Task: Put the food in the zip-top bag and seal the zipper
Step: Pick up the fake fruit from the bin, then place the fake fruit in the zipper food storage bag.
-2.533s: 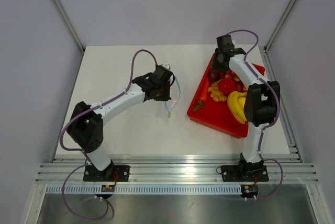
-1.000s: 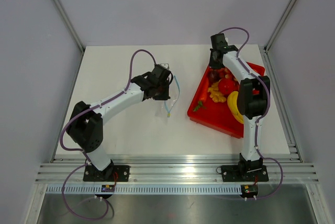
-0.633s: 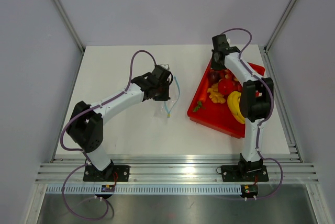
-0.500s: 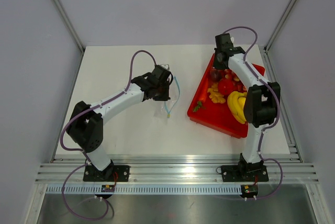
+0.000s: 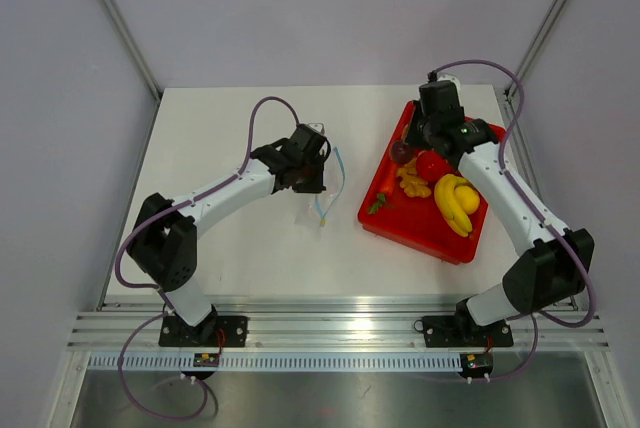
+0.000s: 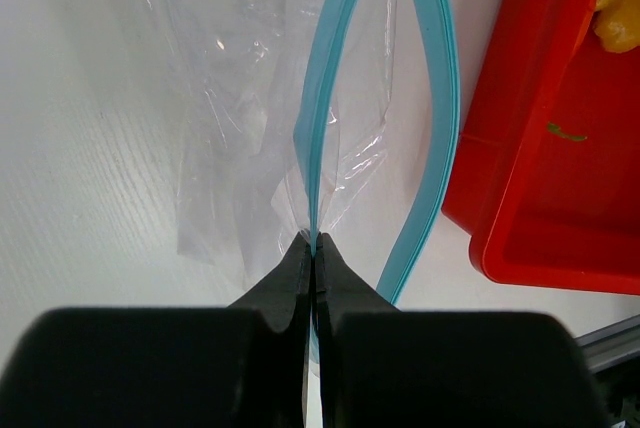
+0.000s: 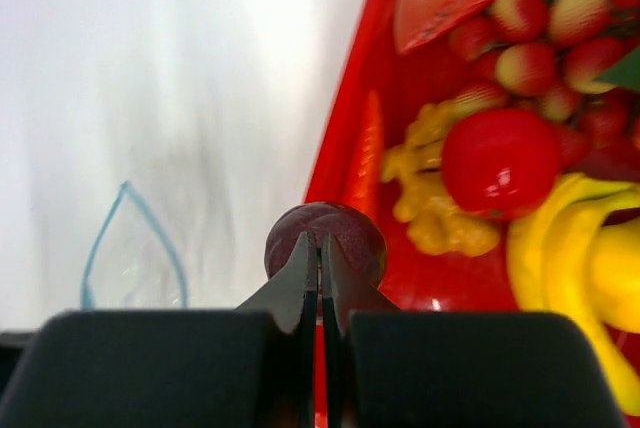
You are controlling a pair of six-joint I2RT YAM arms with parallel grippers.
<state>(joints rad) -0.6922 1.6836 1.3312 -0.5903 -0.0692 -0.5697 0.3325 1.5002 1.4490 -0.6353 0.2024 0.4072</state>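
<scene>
I see the left gripper (image 6: 314, 243) jaws clamped on the zipper (image 6: 330, 68), and the right gripper (image 7: 320, 243) jaws together at the purple fruit (image 7: 350, 225), grip unclear.

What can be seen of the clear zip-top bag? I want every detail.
The zip-top bag is clear, crinkly thin plastic, held up over the white table. Its light blue zipper is unsealed: the two strips bow apart, leaving the mouth open on the side facing the red tray, which it does not touch. The left gripper, shut, pinches one strip near its middle. Nothing shows inside the bag.
</scene>
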